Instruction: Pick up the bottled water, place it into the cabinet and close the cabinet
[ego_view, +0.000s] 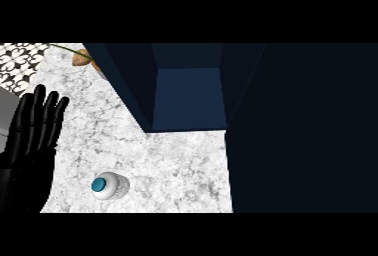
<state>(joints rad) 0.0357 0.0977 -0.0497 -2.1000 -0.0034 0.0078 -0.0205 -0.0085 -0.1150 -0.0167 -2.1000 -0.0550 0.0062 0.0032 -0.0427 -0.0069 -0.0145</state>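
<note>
Bottled water: the bottled water (109, 185) stands upright on the marble counter (173, 165), seen from above as a white round body with a teal cap. It is low in the view, well apart from the cabinet and touched by nothing.

Left hand: the left hand (29, 145) rests at the view's left edge with its fingers straight and pointing up. It is spread flat and has hold of nothing, and the bottle sits just beside its lower part.

Right hand: it shows nowhere in the view, so I cannot tell how it stands.

Cabinet: the dark blue cabinet (188, 97) shows an open bay facing the counter, with a tall wall on its left side.

Dark panel: a broad dark panel (310, 125) fills the right of the view. It is probably the open door, though I cannot be sure.

Task stage: the pick-up is not yet done.

Risk at the grasp: the bottle is tall and narrow, so a finger meeting its cap or side before the thumb closes could tip it or roll it away.

Risk at the placing: the bay looks narrow — a tilted bottle could catch the left wall or the front edge.

Risk at the closing: a bottle left near the front edge could be struck by the swinging door.

Risk from hiding: the panel hides the right side — anything coming from there is unseen.
</note>
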